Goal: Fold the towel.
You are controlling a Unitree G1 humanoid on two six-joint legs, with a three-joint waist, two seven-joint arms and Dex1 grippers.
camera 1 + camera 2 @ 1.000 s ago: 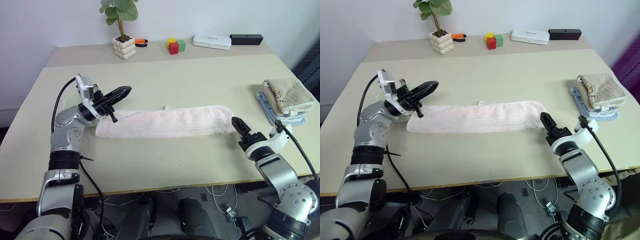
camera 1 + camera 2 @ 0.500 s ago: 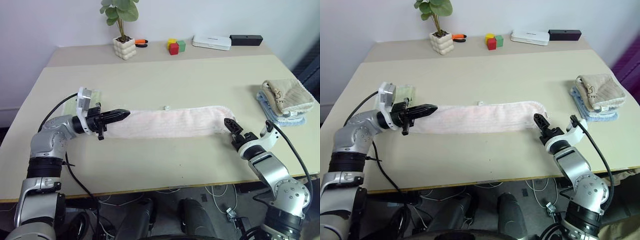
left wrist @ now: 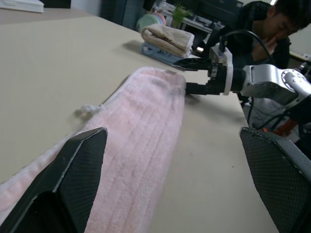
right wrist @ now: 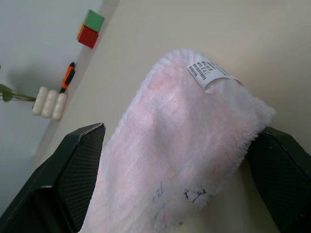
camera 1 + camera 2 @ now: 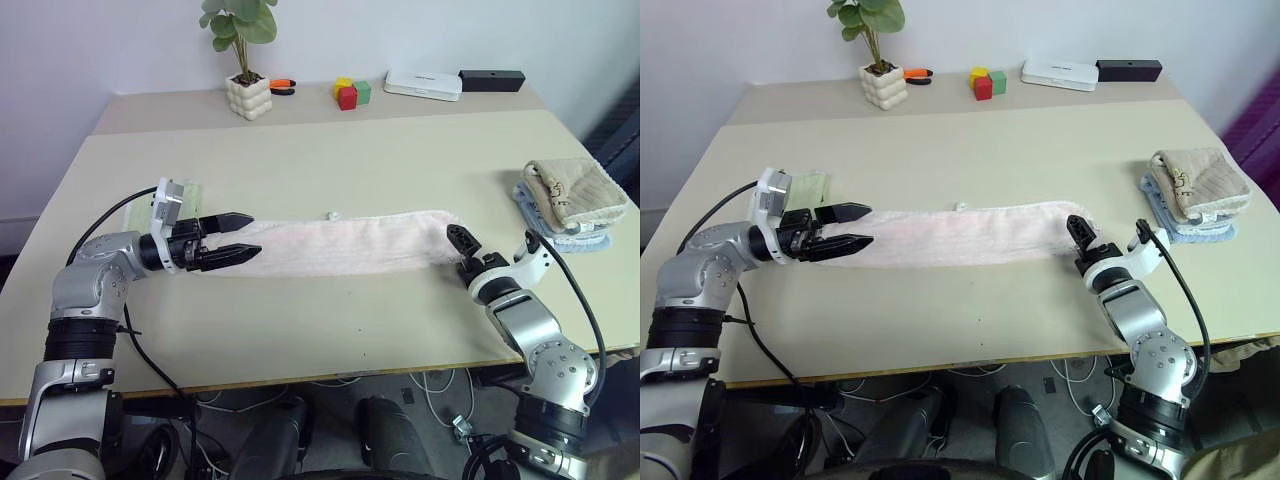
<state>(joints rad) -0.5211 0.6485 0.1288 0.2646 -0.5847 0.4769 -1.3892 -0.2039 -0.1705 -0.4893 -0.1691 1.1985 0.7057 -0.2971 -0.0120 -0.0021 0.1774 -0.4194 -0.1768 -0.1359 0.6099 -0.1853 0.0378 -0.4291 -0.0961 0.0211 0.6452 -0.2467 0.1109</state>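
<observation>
The towel [image 5: 345,243] lies as a long strip on the table [image 5: 400,160], only its right end between spread fingers: left gripper [image 5: 228,236] and right gripper [image 5: 1080,238] both open, holding nothing. Closing shallow (the pile is thick) would likely pinch only the top layer, so the ends could slip. The right wrist view shows the label [image 4: 210,74] at the end between the right fingers, which the head views barely hint at.

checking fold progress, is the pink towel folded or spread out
Folded lengthwise only: the towel lies as one long narrow strip across the table, ends not yet brought together.
</observation>
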